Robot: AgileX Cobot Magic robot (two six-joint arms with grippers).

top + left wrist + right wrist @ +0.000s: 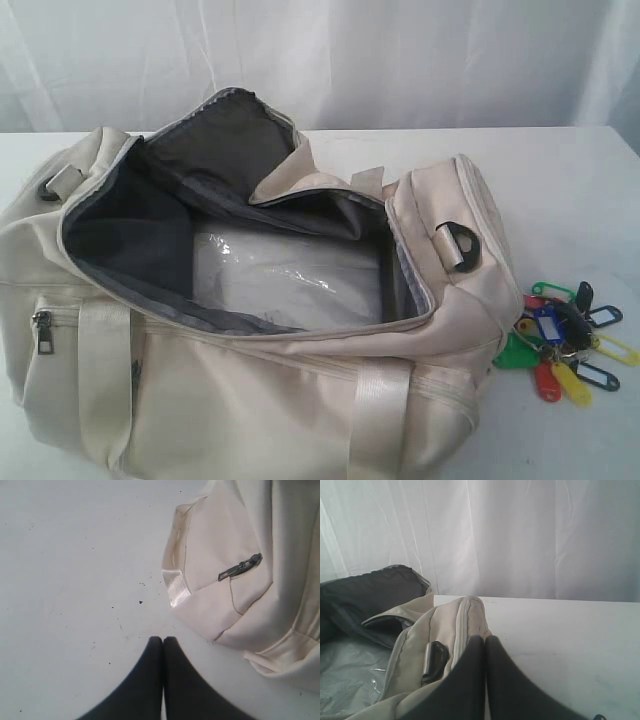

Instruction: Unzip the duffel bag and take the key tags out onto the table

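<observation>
Lying unzipped on white table [570, 200], large cream-white fabric duffel bag [250, 400], clear plastic sheet [290, 285] inside, multicoloured plastic key tags [565, 340] just beside its end, on the table — black left gripper [163, 640] and right gripper [485, 639] both pressed together

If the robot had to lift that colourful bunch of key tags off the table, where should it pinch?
Probably the middle of the key tags, where they all join, coming straight down from above: the bunch lies flat on the table with tags fanned outward, and the duffel bag sits close on one side.
</observation>
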